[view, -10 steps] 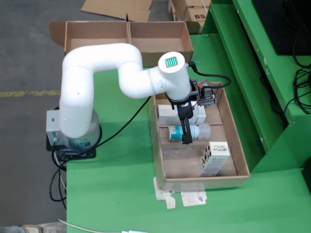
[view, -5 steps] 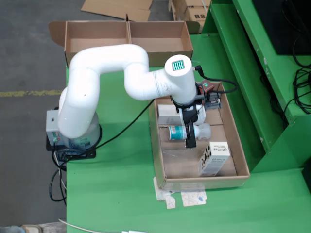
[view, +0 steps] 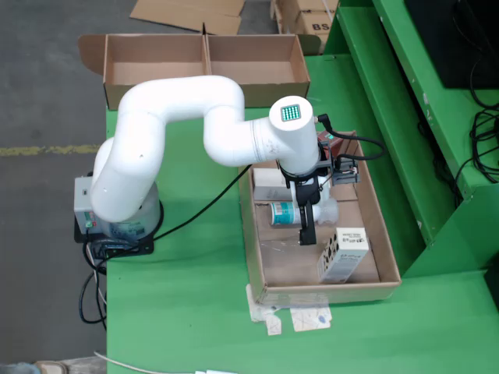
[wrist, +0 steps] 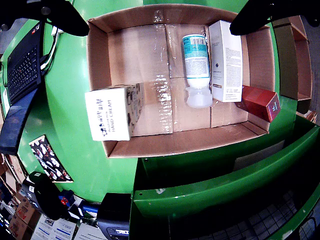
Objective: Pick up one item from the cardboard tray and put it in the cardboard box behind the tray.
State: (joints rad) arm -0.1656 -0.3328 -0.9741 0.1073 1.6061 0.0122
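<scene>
Arm [view: 168,101]: glossy white, fat rounded tube links, smooth elbow joints. Wrist end cap [view: 291,113]: round, flat, small green square LED grid in centre. Base [view: 117,214]: white column beside grey box, black plate under it. Black cables trail from base, one more loops off wrist. Gripper [view: 307,226]: black, narrow, long dark fingers [wrist: 60,17]; grey-black module beside wrist.
</scene>
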